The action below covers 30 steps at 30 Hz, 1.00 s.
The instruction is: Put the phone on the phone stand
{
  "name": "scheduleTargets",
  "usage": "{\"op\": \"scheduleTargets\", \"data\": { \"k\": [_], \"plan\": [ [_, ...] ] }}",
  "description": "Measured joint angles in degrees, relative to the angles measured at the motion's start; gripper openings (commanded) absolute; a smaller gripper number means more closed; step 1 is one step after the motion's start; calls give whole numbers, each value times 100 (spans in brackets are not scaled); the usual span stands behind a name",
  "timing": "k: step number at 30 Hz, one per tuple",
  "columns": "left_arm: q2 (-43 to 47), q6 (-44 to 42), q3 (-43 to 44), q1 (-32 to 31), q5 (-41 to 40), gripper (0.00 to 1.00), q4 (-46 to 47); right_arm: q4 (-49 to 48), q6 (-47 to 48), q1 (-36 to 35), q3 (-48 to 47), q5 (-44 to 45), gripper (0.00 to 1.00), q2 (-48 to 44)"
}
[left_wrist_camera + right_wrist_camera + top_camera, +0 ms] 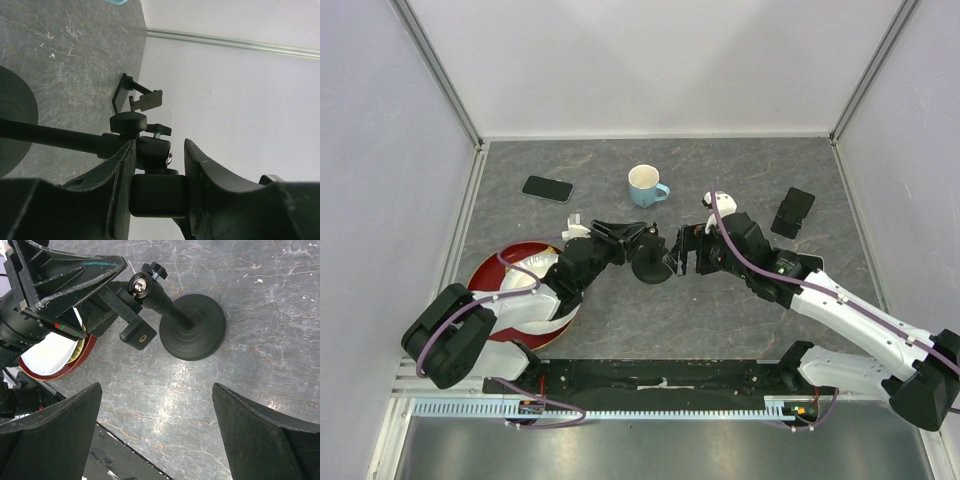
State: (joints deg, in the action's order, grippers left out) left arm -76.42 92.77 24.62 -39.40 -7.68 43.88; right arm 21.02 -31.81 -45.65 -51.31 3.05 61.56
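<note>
The black phone stand [651,264] stands mid-table on its round base [192,332], with its ball joint and clamp [138,335] tilted left. My left gripper [638,237] is shut on the clamp block [160,195]; the stand's pole [50,136] runs off to the left in the left wrist view. My right gripper [680,255] is open and empty just right of the stand, its fingers [60,430] wide apart above bare table. One black phone [548,188] lies flat at the back left, another [793,212] at the right. Neither gripper touches a phone.
A light blue mug [645,185] stands behind the stand. A red plate [520,290] with a white bowl sits at the front left under my left arm. White walls enclose the grey marble table [720,310].
</note>
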Motion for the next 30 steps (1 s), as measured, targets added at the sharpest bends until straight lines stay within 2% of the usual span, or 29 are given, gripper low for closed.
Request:
{"op": "scheduleTargets", "data": {
  "k": [1,2,3,4,6,10,14,18,21,24,30],
  "plan": [
    [-57,11,0,0,31,63,81,24,-4,0,4,31,98,-46],
    [-85,42,0,-2,42,82,120,63,-11,0,11,59,98,-107],
    [-85,98,-4,0,61,90,127,94,-17,0,22,94,98,-177],
    [-68,144,-11,-2,81,93,131,116,-26,0,31,129,98,-245],
    [76,286,-52,-2,120,94,57,181,-55,0,31,188,98,-378],
    [710,402,-144,-2,140,95,-664,343,-140,0,31,208,98,-612],
    [1528,400,-162,-2,125,94,-1792,514,-251,0,28,205,98,-811],
    [2315,291,-96,68,-2,93,-3340,752,-302,0,28,317,98,-1097],
    [2627,-243,197,299,-98,93,-4404,872,-291,0,17,407,98,-1189],
    [2632,-1126,887,688,-127,93,-5302,1016,-238,0,-39,490,98,-1078],
    [1818,-2983,2723,1915,79,97,-6682,1233,15,0,-177,841,98,-789]
  ]
}}
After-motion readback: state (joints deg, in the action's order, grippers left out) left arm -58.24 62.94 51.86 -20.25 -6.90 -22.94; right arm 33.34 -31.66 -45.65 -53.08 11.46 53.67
